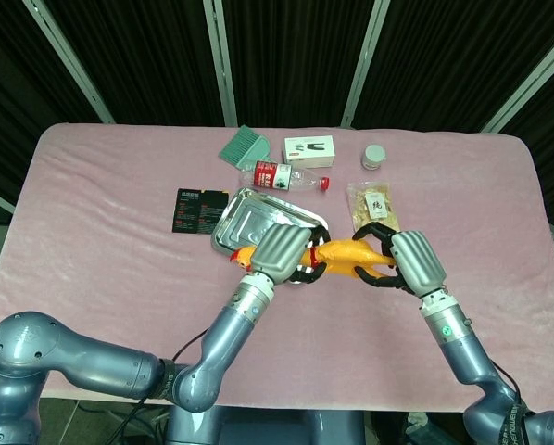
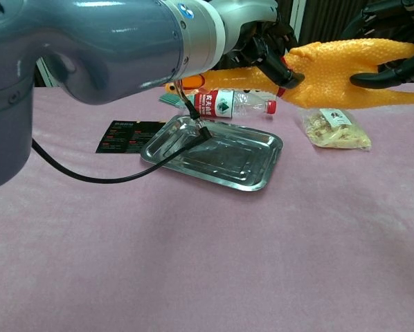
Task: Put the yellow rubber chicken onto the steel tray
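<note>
1. Head view: the chicken (image 1: 337, 255) hangs in the air between both robot hands, just off the tray's (image 1: 245, 215) near right corner. The left robot hand (image 1: 279, 252) wraps its fingers round the neck end; the right robot hand (image 1: 409, 262) clasps the body and legs. Judging by this, the carry step is in hand: the chicken is up but not over the tray's middle. The next move calls for shifting it left and away from the robot, then lowering it before either hand lets go.
2. Head view: the tray holds nothing. A bottle (image 1: 284, 176) lies just behind it, a black card (image 1: 199, 209) just left, a snack bag (image 1: 373, 205) to its right.
3. Chest view: the chicken (image 2: 331, 69) is well above the tabletop (image 2: 193, 263), its beak end reaching over the tray's (image 2: 214, 152) near left corner. The left robot hand (image 2: 266, 45) grips its neck; the right robot hand (image 2: 394, 52) curls round its rear. The tray is bare inside, with the left arm's cable (image 2: 110, 169) hanging in the air in front of it.
</note>
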`<state>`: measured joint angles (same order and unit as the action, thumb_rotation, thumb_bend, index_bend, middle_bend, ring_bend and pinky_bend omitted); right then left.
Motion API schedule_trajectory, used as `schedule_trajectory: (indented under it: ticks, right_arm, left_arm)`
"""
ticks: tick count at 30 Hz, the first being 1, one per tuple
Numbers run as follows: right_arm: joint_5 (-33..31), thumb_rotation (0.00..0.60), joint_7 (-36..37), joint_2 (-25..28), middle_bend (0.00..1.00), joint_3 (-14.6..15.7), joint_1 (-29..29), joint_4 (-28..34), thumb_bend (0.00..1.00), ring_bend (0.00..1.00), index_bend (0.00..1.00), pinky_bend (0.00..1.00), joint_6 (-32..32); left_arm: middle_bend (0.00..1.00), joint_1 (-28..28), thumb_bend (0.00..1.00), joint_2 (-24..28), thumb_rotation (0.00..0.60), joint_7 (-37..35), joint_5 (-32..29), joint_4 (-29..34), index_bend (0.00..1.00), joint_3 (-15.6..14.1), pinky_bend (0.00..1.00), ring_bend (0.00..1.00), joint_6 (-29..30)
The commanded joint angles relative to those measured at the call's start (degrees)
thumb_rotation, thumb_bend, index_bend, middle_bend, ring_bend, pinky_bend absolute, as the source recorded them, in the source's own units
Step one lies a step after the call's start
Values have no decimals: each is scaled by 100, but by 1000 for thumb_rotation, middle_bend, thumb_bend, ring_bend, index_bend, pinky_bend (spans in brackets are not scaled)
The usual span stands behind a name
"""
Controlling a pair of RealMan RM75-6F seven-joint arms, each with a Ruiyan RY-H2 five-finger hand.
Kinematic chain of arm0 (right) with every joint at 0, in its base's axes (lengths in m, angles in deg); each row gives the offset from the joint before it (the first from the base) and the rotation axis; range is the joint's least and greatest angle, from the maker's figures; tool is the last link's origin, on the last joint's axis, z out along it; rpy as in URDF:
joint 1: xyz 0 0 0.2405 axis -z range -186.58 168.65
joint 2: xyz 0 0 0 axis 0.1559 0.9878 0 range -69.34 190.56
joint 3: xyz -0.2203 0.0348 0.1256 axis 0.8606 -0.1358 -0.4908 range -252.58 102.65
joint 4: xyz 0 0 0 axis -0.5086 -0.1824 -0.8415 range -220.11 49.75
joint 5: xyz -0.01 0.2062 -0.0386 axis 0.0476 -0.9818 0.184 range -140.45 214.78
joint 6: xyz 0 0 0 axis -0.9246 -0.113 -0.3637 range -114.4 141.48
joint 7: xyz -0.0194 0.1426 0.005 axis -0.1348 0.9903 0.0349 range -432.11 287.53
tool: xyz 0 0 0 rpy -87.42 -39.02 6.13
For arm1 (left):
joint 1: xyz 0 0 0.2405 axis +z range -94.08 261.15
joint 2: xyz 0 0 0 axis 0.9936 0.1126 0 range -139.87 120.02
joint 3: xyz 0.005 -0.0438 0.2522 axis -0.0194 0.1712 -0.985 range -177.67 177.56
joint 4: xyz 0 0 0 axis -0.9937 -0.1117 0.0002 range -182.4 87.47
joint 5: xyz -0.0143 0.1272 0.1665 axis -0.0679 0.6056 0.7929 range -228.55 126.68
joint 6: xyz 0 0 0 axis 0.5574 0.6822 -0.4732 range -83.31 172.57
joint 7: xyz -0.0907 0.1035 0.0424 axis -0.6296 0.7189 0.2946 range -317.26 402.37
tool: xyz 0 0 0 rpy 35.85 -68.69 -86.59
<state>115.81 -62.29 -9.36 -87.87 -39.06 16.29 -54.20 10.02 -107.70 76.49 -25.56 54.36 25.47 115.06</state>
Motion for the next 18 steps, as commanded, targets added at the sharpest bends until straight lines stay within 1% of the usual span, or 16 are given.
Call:
schedule_trajectory:
  ticks: [1, 5, 7, 10, 12, 15, 17, 18]
  right_arm:
    - [23, 600, 34, 17, 847, 6, 8, 7, 410, 789, 1000, 770, 2]
    - [48, 600, 104, 19, 847, 11, 16, 5, 415, 789, 1000, 770, 1]
    - [63, 600, 137, 19, 847, 17, 16, 8, 416, 789, 1000, 770, 6]
    - [87, 600, 149, 23, 847, 18, 13, 5, 416, 789, 1000, 770, 7]
    - [91, 600, 143, 23, 847, 18, 14, -1, 416, 789, 1000, 770, 2]
    - [82, 600, 145, 23, 847, 17, 20, -16, 416, 789, 1000, 770, -2]
    - [67, 600, 148, 26, 847, 14, 25, -28, 416, 789, 1000, 770, -3]
    - [55, 600, 140, 28, 847, 12, 27, -42, 416, 789, 1000, 770, -2]
  left_arm:
    - [645, 15, 571, -24, 600, -8, 8, -20, 542, 29, 487, 610, 29]
    - [715, 44, 608, -51, 600, -28, 55, -41, 611, 67, 501, 659, 75]
    - [732, 54, 618, -61, 600, -26, 61, -52, 628, 80, 509, 676, 90]
    - [739, 76, 623, -85, 600, -38, 66, -71, 632, 102, 512, 682, 101]
    - [725, 89, 608, -87, 600, -44, 87, -72, 618, 105, 512, 671, 95]
    - [638, 136, 528, -35, 600, -65, 134, -33, 522, 76, 503, 606, -2]
    - [556, 175, 457, 31, 600, -98, 129, 24, 407, 65, 481, 540, -113]
    - [534, 202, 427, 87, 600, -121, 121, 67, 374, 58, 470, 522, -195]
